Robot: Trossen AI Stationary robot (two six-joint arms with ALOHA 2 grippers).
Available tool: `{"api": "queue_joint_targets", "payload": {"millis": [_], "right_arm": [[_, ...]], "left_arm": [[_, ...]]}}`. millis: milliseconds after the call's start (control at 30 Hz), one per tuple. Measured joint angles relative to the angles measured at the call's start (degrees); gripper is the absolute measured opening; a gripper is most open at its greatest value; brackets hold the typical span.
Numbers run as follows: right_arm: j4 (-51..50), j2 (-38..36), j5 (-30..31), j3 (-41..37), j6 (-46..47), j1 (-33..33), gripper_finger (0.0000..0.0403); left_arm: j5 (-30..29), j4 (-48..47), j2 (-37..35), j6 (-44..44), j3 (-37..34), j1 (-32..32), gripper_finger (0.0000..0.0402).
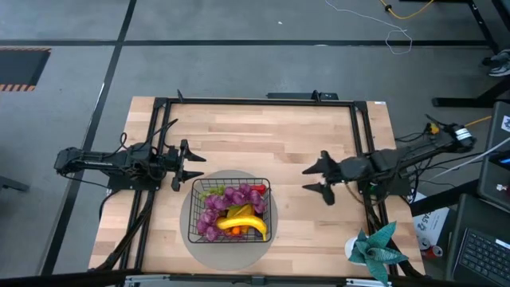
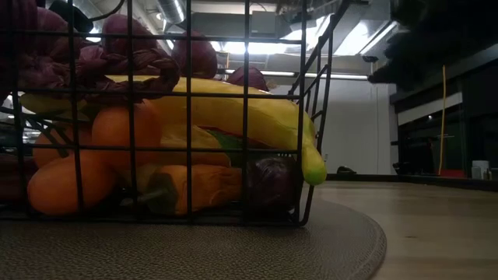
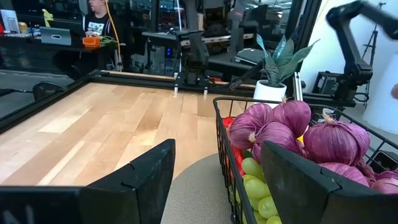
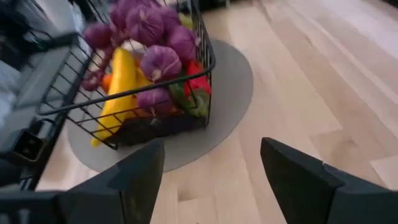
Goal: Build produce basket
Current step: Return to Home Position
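The black wire basket [image 1: 194, 217] stands on a round grey mat [image 1: 189, 248] near the table's near edge. It holds purple onions [image 1: 231, 197], a yellow banana [image 1: 245, 226], orange carrots [image 2: 58, 183], green grapes [image 3: 258, 180] and a red piece [image 4: 198, 82]. My left gripper [image 1: 190, 165] hovers open just left of the basket's far left corner. My right gripper [image 1: 317, 180] is open to the right of the basket, above bare table. Neither touches anything.
A potted plant [image 1: 374, 249] stands at the table's near right corner. A black frame [image 1: 255, 100] runs along the far side and both flanks of the table. Bare wood [image 1: 255, 135] lies across the table's far half. A person [image 3: 98, 15] shows beyond the table.
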Motion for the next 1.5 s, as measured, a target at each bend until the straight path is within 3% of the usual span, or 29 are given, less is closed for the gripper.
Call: {"api": "queue_joint_targets", "payload": {"millis": [233, 433, 700, 1033, 1300, 1500], "right_arm": [[7.27, -17.55, -2.61, -16.34, 1.63, -2.00, 0.0268], [7.20, -29.90, -7.64, -20.90, -1.56, -2.93, 0.0268], [4.60, -42.41, -4.27, -25.58, -5.70, -3.01, 0.0268], [4.70, -49.39, -4.64, -25.67, -9.24, -5.91, 0.0268], [4.94, -49.32, -3.14, -25.69, -6.56, -10.39, 0.0268], [5.19, -49.32, -3.53, -25.80, -11.52, -11.80, 0.0268]], "left_arm": [[0.02, 0.00, 0.02, 0.00, 0.00, 0.02, 0.0231], [0.00, 0.00, 0.00, 0.00, -0.01, 0.02, 0.0231], [0.02, 0.00, 0.02, -0.01, -0.01, 0.00, 0.0231], [0.01, 0.00, 0.01, 0.00, 0.00, 0.00, 0.0231], [0.02, 0.02, 0.02, 0.00, 0.00, 0.00, 0.0231], [0.02, 0.02, 0.02, 0.00, 0.00, 0.00, 0.0231]]}}
